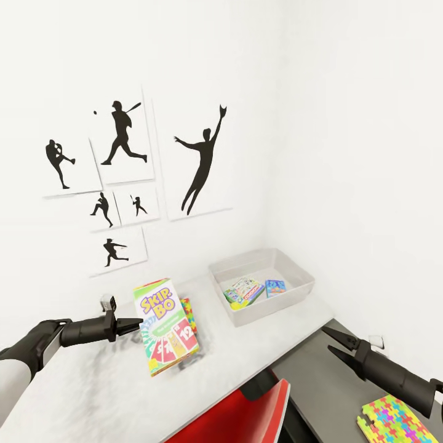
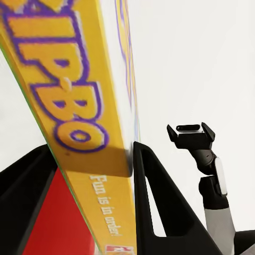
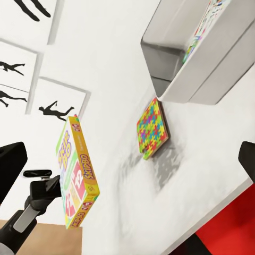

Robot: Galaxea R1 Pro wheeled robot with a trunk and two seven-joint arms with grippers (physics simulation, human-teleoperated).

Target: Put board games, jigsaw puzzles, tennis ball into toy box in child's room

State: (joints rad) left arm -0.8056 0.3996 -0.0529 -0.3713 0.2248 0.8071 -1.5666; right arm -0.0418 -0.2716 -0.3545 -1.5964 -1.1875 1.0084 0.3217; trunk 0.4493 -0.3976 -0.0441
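My left gripper [image 1: 138, 323] is shut on the edge of the green-edged SKIP-BO board game [image 1: 165, 326], holding it tilted just above the table [image 1: 92, 394]. The left wrist view has its yellow side [image 2: 79, 117] between my fingers. Behind it a jigsaw puzzle [image 1: 190, 312] lies flat on the table. The toy box [image 1: 295, 271] stands at the far right corner, with a white-and-red board game [image 1: 243, 289] and a blue one [image 1: 275, 287] inside. A second jigsaw puzzle [image 1: 394, 421] lies below my open right gripper [image 1: 327, 339]. The tennis ball is out of view.
A red chair [image 1: 246, 418] sits tucked under the table's near edge. A lower dark grey cabinet [image 1: 320, 394] on the right carries the second puzzle. White walls with black sport silhouettes [image 1: 203, 160] close off the back and right.
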